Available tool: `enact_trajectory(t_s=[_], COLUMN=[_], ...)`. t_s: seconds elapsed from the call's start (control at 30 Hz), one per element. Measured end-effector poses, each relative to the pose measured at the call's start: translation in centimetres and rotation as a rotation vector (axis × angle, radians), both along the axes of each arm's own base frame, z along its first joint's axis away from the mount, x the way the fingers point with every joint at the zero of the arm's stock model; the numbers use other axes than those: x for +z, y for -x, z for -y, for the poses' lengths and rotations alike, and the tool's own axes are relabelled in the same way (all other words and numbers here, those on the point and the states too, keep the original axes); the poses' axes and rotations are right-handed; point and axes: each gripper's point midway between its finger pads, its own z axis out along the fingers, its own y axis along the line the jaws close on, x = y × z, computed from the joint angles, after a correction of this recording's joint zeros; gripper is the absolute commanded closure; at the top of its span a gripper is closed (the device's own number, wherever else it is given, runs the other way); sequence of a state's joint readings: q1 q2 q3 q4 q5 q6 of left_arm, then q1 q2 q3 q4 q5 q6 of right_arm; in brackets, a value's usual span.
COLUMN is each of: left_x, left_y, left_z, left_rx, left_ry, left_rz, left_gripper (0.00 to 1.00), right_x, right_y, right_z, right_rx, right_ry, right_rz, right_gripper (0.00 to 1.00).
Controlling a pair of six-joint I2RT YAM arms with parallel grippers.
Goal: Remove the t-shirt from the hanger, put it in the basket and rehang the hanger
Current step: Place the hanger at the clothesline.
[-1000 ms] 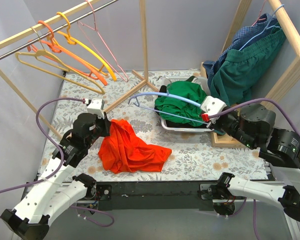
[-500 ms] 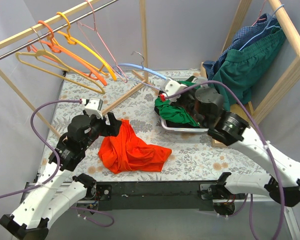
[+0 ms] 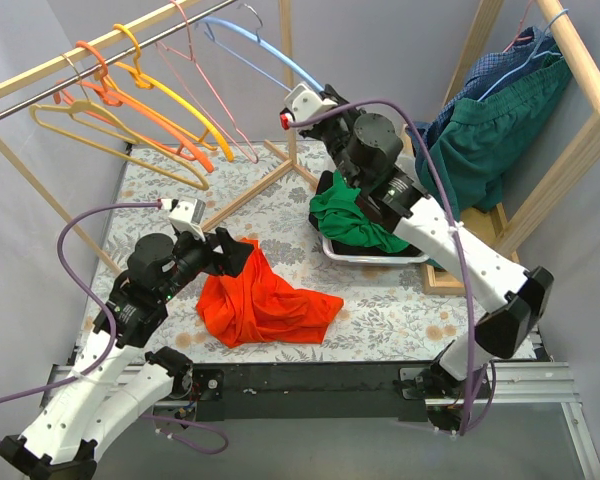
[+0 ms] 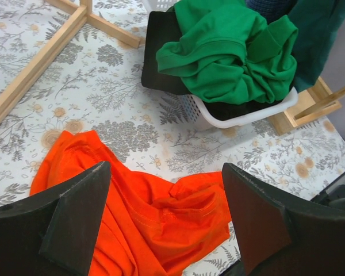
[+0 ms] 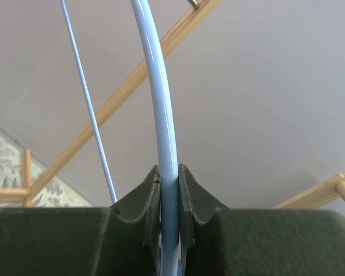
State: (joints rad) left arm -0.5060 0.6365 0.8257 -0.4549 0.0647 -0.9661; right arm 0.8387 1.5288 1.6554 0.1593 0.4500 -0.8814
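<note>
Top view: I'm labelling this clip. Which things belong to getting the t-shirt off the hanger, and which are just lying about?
Job: orange t-shirt, blue hanger, right gripper, left gripper.
Lying about: green shirt, white basket, spare hangers, hanging clothes.

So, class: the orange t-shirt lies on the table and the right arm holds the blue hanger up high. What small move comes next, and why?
Probably ease the hook of the blue hanger over the rail beside the other hangers. The right gripper is shut on that hanger, high up near the rail, while the orange t-shirt lies free under the open left gripper.
</note>
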Motion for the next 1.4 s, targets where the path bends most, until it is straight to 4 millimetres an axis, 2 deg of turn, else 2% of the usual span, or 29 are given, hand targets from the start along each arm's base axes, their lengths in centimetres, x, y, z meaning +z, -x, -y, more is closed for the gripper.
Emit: enact_trajectory(t_s=[0.23, 0.37, 0.5, 0.7, 0.83, 1.07, 1.4], left_x=[-0.3, -0.9, -0.6, -0.2, -0.2, -0.2, -0.2], left_y=[0.5, 0.7, 0.8, 0.8, 0.8, 0.9, 1.0], left_z=[1.3, 1.7, 1.8, 1.7, 1.7, 1.8, 1.9], left_rx=[-0.057, -0.076, -0.081, -0.082, -0.082, -0.089, -0.094], left_ry=[0.054, 0.067, 0.077, 0.083, 0.082, 0.084, 0.091], left_rz=[-0.017, -0.041, -0.031, -0.019, -0.019, -0.021, -0.026], left_gripper=[0.22, 0.22, 0.21, 0.21, 0.21, 0.21, 0.21], right_x=[1.1, 0.3, -0.8, -1.8, -0.7, 0.1, -1.3], right_y=[-5.2, -7.9, -9.9, -10.8, -10.5, -10.7, -11.4], right_z=[-2.2, -4.3, -6.0, -7.1, -7.1, -7.8, -10.6], right_rx=[0.002, 0.015, 0.033, 0.055, 0.066, 0.097, 0.195], right_ry=[-0.067, -0.084, -0.096, -0.102, -0.144, -0.165, -0.207], right_rz=[0.067, 0.085, 0.091, 0.092, 0.125, 0.136, 0.117], right_gripper=[0.99, 0.99, 0.99, 0.99, 0.99, 0.99, 0.99])
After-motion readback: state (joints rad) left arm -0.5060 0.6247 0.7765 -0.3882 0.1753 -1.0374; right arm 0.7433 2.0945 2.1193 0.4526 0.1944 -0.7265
